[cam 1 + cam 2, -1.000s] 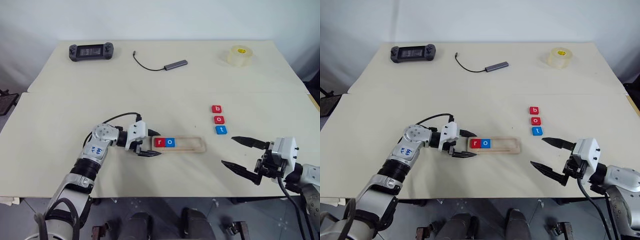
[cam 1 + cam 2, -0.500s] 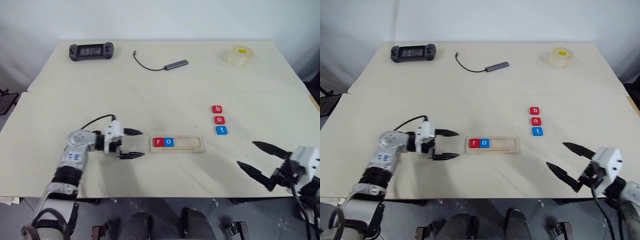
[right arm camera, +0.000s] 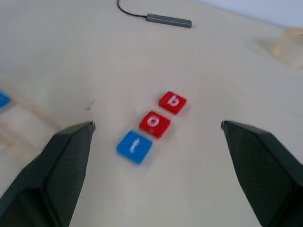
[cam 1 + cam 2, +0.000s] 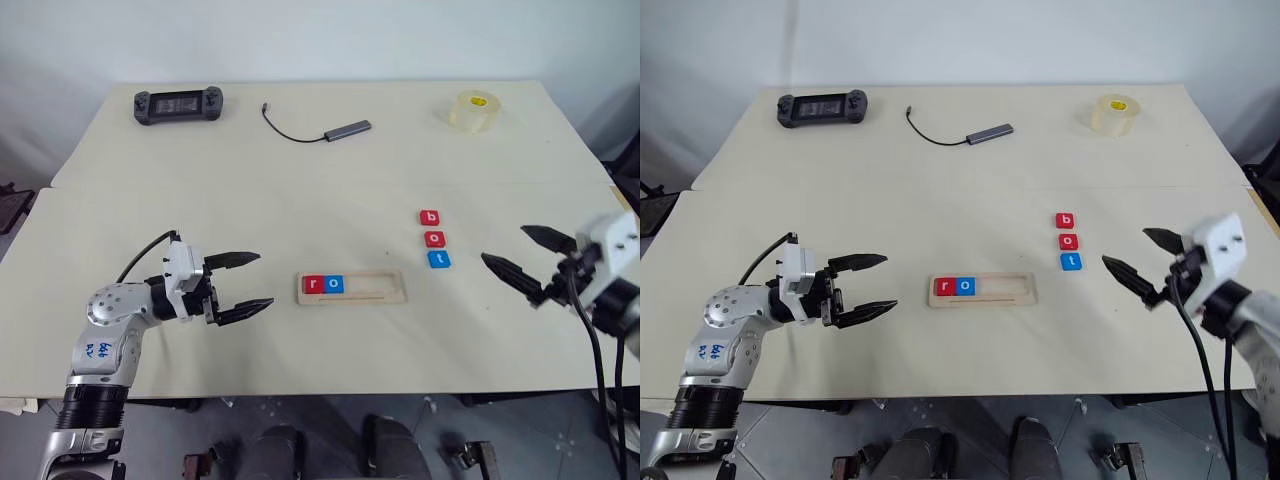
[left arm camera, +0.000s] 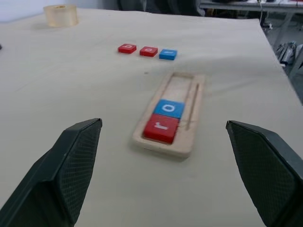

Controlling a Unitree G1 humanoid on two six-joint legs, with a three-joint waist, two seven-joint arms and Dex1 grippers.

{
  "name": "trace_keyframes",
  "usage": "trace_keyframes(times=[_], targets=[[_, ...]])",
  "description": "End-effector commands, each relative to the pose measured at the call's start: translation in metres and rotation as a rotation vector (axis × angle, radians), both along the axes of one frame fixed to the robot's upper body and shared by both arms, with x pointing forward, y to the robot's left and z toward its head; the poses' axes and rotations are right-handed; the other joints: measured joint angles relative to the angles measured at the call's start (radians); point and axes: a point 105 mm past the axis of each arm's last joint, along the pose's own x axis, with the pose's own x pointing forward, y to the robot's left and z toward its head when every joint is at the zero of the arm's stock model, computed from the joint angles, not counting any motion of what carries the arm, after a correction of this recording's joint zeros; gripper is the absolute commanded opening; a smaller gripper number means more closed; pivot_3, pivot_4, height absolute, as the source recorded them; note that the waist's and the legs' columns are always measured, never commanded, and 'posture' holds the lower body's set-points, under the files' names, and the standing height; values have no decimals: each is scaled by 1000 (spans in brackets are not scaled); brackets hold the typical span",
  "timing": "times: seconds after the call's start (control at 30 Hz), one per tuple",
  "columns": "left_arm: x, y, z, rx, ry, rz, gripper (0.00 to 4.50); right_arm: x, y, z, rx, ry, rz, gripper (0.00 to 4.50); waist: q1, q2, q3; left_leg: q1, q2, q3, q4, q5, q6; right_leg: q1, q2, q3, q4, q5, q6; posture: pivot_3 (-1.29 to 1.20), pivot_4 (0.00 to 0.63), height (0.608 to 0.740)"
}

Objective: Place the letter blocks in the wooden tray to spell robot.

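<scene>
Wooden tray [image 4: 352,288]: lies flat on the pale worktop [image 4: 300,180], near its front edge, long side running left to right.
Blocks in tray: 2, side by side at the tray's left end; a red r block [image 4: 313,284], then a blue o block [image 4: 334,284] touching it. The remainder of the groove is bare wood.
Blocks on worktop: 3, in a short column to the right of the tray and behind it; red b block [image 4: 430,217] farthest back, red o block [image 4: 434,239] in the middle, blue t block [image 4: 438,259] nearest the front.
Left pincer [image 4: 243,283]: fingers spread wide, holding nothing, left of the tray and apart from it, pointing toward it.
Right pincer [image 4: 518,263]: fingers spread wide, holding nothing, right of the 3 loose blocks, pointing toward them.
Far side of worktop: a black handheld controller [image 4: 178,103], a grey adapter with black cable [image 4: 320,128], a roll of clear tape [image 4: 473,110].
</scene>
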Motion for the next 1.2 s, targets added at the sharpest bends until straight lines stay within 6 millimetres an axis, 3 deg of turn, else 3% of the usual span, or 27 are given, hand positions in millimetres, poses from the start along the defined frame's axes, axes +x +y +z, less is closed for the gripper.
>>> trace_keyframes(times=[0.03,0.2,0.33,0.57,1.2], targets=[[-4,4,5,-24,-31,44,4458,20,9,2,-29,163,-74,4500,-2,0,0,-1,0,0,0,0,0,-1,0,0,0,0,0,0,150,740],[-11,2,0,-35,-23,72,4458,54,17,8,2,331,-236,4500,-4,0,0,-2,-2,0,0,0,1,-1,-1,1,-1,0,0,0,150,740],[-14,0,-2,-42,-24,84,4458,66,26,1,-27,400,-264,4500,1,0,0,-4,-2,-2,-1,0,1,-2,-1,1,1,0,0,0,150,740],[-19,0,-2,-43,-24,103,4458,68,38,-2,-2,431,-248,4500,-5,0,0,-5,-4,0,-4,-1,3,-4,0,-6,0,0,0,0,150,740],[-16,-5,4,-40,-45,74,4458,68,35,-2,7,387,-270,4500,-7,0,0,-5,-3,1,-3,-1,3,-4,0,-6,1,0,1,0,150,740]])
